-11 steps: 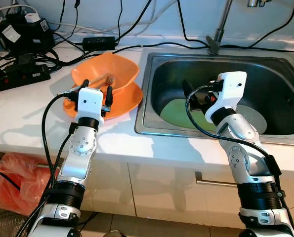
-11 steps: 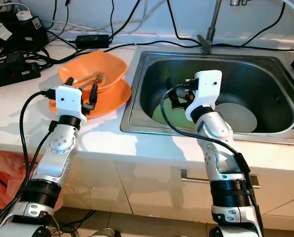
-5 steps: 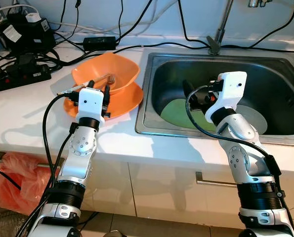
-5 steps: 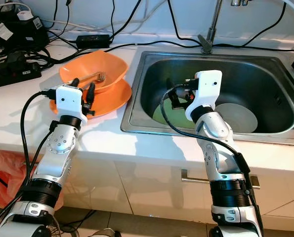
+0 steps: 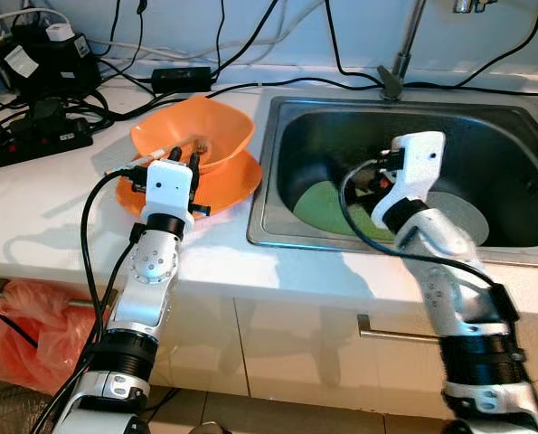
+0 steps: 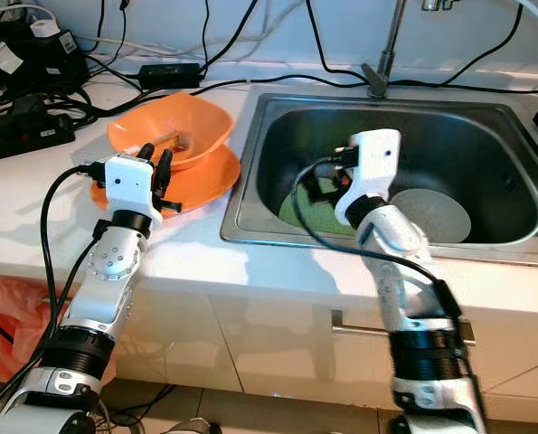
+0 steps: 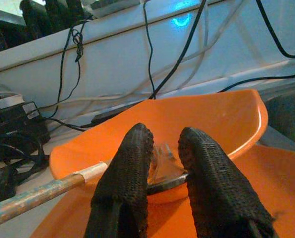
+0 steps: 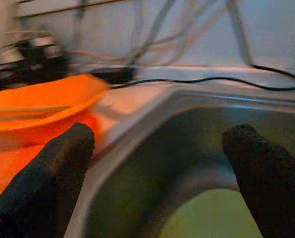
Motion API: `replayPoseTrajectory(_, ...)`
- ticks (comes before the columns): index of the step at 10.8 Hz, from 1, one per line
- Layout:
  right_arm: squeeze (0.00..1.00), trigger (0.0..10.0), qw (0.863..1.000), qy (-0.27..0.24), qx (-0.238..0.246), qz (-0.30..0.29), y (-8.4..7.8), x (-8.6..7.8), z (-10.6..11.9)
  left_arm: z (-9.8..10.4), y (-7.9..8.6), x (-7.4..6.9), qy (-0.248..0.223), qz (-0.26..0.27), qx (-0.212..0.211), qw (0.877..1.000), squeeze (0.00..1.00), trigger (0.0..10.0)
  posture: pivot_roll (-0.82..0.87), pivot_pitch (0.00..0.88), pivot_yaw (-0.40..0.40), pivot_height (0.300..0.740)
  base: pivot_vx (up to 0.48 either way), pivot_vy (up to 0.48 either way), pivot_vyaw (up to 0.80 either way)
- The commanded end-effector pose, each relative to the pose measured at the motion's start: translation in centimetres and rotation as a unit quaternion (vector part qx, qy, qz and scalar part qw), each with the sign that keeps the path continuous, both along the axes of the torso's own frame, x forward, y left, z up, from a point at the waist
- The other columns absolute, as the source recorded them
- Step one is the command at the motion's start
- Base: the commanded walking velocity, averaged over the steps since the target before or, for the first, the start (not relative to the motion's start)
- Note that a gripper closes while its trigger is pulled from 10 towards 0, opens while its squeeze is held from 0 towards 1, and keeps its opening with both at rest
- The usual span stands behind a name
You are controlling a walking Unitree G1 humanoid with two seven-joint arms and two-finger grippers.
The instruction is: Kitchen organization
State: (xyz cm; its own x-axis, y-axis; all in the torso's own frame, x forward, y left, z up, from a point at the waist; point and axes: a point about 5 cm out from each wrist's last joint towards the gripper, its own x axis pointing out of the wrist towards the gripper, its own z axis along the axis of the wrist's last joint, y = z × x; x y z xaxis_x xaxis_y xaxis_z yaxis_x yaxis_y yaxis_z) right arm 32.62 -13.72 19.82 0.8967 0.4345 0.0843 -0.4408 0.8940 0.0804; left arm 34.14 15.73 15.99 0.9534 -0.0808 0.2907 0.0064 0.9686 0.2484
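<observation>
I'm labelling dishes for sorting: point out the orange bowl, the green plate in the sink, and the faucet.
orange bowl [image 5: 221, 129]: left eye view, right inner wall.
green plate [image 5: 321, 206]: left eye view, bare left part.
faucet [image 6: 383, 56]: right eye view, lower stem.
</observation>
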Motion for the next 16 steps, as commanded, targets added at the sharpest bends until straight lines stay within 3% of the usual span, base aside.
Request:
replayPoseTrajectory(1, 0.00, 10.0, 0.999, 0.012, -0.002, 0.041, 0.4, -0.7, -0.2, 0.2, 0.1, 0.2, -0.002, -0.002, -0.004, 1.000, 0.00, 0.0, 0.06, 0.041, 0.045, 0.740, 0.000, 0.000, 0.00)
replayPoseTrajectory(5, 0.00, 10.0, 0.990, 0.041, -0.033, 0.131, 0.7, -2.7, -1.3, 0.2, 0.1, 0.2, -0.003, -0.005, -0.004, 1.000, 0.00, 0.0, 0.06, 0.040, 0.046, 0.740, 0.000, 0.000, 0.00)
replayPoseTrajectory(7, 0.00, 10.0, 0.979, 0.080, -0.052, 0.179, 0.4, -4.0, -2.3, 0.5, 0.3, 0.2, -0.006, -0.006, -0.002, 1.000, 0.00, 0.0, 0.06, 0.041, 0.047, 0.740, 0.000, 0.000, 0.00)
replayPoseTrajectory(14, 0.00, 10.0, 0.976, 0.096, -0.055, 0.185, 0.1, -4.5, -2.6, 2.6, -1.1, 0.3, -0.032, -0.047, -0.011, 0.998, 0.00, 0.0, 0.07, 0.046, 0.051, 0.740, 0.000, 0.000, 0.00)
replayPoseTrajectory(16, 0.00, 10.0, 0.978, 0.093, -0.057, 0.179, 0.0, -4.4, -2.5, 3.7, -1.2, 0.5, -0.035, -0.056, -0.036, 0.997, 0.00, 0.0, 0.07, 0.046, 0.051, 0.740, 0.000, 0.000, 0.00)
